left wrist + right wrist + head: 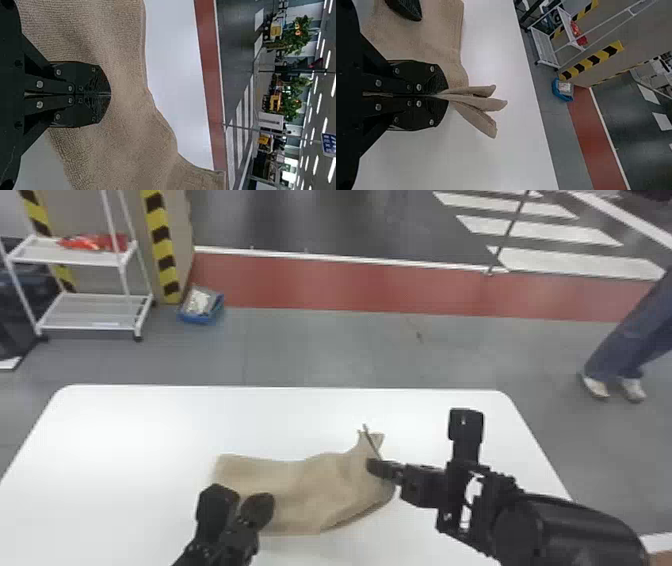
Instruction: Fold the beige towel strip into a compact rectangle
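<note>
Towel point(300, 495) is spread on table point(150, 425), near side, right end pinched in right gripper point(447, 96), fingers closed; left gripper point(110, 94) is closed over left part, nothing seen held; probably light, soft, floppy, best gripped at end corners

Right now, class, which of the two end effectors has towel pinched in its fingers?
The right end effector: beige towel sticks out past its closed fingertips. The left end effector is shut, with no cloth between its fingers.

White cart point(90, 310) — blue bin point(197, 318) near it.
</note>
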Controlling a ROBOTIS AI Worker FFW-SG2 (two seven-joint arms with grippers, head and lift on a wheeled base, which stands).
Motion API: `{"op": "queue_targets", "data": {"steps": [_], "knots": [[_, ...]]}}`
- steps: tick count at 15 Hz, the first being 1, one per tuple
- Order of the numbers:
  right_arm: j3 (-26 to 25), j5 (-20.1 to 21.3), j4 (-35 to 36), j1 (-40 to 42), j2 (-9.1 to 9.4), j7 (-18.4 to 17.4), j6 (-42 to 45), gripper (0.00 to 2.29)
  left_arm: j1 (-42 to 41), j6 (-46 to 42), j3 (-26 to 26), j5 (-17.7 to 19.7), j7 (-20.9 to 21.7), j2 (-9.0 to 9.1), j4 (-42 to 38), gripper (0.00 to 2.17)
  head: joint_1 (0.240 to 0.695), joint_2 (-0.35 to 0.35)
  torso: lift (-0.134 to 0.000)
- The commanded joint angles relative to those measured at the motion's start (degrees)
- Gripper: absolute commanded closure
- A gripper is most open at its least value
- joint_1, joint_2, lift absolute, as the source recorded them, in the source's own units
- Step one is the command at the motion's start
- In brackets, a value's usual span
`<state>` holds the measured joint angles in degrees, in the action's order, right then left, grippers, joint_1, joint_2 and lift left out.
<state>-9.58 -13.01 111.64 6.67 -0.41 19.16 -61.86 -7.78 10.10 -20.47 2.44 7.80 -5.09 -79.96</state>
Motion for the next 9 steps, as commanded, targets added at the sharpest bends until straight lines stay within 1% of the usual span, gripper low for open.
{"op": "queue_targets", "data": {"steps": [1,2,4,6,9], "knots": [[0.1,-0.6,0.8,-1.9,-0.12,-0.1,-3.7,1.12,0.3,0.2,-0.1,0.5,0.2,0.00,0.2,1.50,0.695,-0.178,0.000],[0.4,-1.0,0.8,-2.8,-0.12,-0.1,-5.4,1.12,0.3,0.2,-0.1,0.6,0.3,0.08,0.3,1.50,0.695,-0.176,0.000],[2.1,-1.4,0.8,-3.5,-0.03,-0.9,-5.6,1.12,0.3,0.4,-0.1,1.5,1.3,0.08,0.3,1.50,0.695,-0.172,0.000],[3.2,-1.3,1.1,-4.1,0.15,-1.3,-6.1,1.12,-0.7,1.3,0.9,2.9,2.6,-0.53,-1.5,1.50,0.695,-0.160,0.000],[3.3,-1.1,2.2,-5.1,0.15,-2.1,-8.1,1.12,-3.7,2.3,6.4,4.0,5.9,-0.71,-8.2,1.50,0.695,-0.135,0.000]]}}
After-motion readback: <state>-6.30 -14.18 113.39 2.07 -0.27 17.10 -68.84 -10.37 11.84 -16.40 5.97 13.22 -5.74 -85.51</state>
